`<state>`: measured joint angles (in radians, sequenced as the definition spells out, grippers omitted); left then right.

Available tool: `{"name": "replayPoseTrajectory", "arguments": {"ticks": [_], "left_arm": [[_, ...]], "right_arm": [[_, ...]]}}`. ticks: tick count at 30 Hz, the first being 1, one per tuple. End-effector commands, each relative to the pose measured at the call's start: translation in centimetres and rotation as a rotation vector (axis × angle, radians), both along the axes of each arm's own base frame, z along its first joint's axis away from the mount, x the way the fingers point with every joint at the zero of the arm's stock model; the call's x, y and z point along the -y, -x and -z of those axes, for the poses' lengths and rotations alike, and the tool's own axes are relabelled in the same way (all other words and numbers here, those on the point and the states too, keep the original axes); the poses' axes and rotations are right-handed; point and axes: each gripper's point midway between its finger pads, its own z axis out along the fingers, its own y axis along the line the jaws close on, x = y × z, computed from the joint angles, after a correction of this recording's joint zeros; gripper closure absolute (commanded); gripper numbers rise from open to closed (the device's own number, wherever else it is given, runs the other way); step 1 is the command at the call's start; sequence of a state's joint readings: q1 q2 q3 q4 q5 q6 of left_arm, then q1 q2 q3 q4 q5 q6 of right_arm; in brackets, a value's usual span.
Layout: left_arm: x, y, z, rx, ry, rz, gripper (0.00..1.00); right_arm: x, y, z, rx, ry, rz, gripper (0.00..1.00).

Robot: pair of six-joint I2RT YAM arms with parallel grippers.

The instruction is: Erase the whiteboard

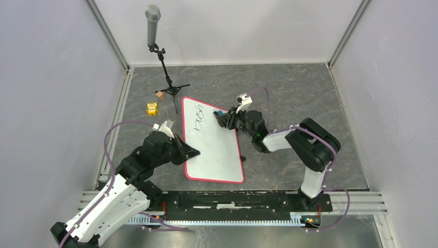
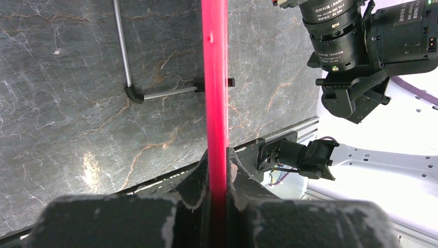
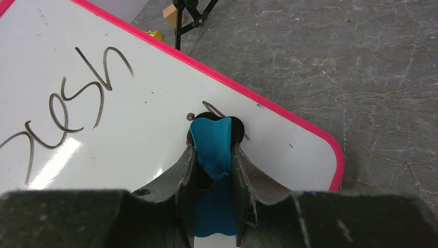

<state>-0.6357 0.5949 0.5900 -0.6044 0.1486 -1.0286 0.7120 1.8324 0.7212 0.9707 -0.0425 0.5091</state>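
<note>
At 11 o'clock on the grey counter (image 1: 289,88) a small yellow toy (image 1: 152,108) sits near a tan block (image 1: 159,94). Just beside them stands a tripod with a microphone (image 1: 153,23) on top.

The left fingers (image 1: 190,152) reach in from 7 o'clock to the left long edge of the whiteboard (image 1: 219,150). In the left wrist view these fingers (image 2: 199,178) are closed tight on the board's pink-red rim (image 2: 215,77), which passes straight up between them.

The whiteboard is over the middle of the counter between the two arms, its long axis running from about 11 o'clock to 5 o'clock. Black handwriting (image 1: 198,118) covers its far end, and the near part is bare white. The gripped edge is raised off the counter.

The right fingers (image 1: 223,119) come in from 3 o'clock and sit over the board's right edge, near its far right corner. In the right wrist view these fingers (image 3: 243,165) are nearly closed, clamping a blue eraser (image 3: 212,142) that juts out in front of them. The eraser's black round underside faces the whiteboard, with a short pen stroke (image 3: 213,107) just beyond it and the larger writing (image 3: 77,98) off at 10 o'clock. Whether the eraser presses on the surface cannot be told.
</note>
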Motion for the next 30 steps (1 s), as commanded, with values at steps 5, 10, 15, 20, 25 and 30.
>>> {"name": "replayPoseTrajectory", "arguments": {"ticks": [5, 10, 15, 20, 25, 30], "left_arm": [[-0.6, 4.4, 5.5, -0.144, -0.167, 0.232, 0.98], [-0.6, 4.3, 5.5, -0.139, -0.167, 0.231, 0.98], [-0.6, 4.3, 5.5, -0.138, -0.168, 0.224, 0.98], [-0.8, 4.2, 5.7, -0.143, -0.177, 0.216, 0.98], [-0.8, 4.1, 5.7, -0.142, -0.183, 0.215, 0.98], [-0.8, 4.2, 5.6, -0.139, -0.179, 0.219, 0.98]], "right_arm": [[0.0, 2.2, 5.2, -0.131, 0.163, -0.063, 0.77], [-5.5, 3.1, -0.1, 0.003, 0.134, -0.201, 0.77], [-9.0, 2.2, -3.0, 0.032, 0.065, -0.263, 0.77], [-8.4, 1.5, -0.5, -0.030, 0.073, -0.251, 0.77], [-3.5, 2.0, 4.9, -0.185, 0.113, -0.157, 0.77], [0.9, 2.3, 9.1, -0.313, 0.138, -0.074, 0.77]]}}
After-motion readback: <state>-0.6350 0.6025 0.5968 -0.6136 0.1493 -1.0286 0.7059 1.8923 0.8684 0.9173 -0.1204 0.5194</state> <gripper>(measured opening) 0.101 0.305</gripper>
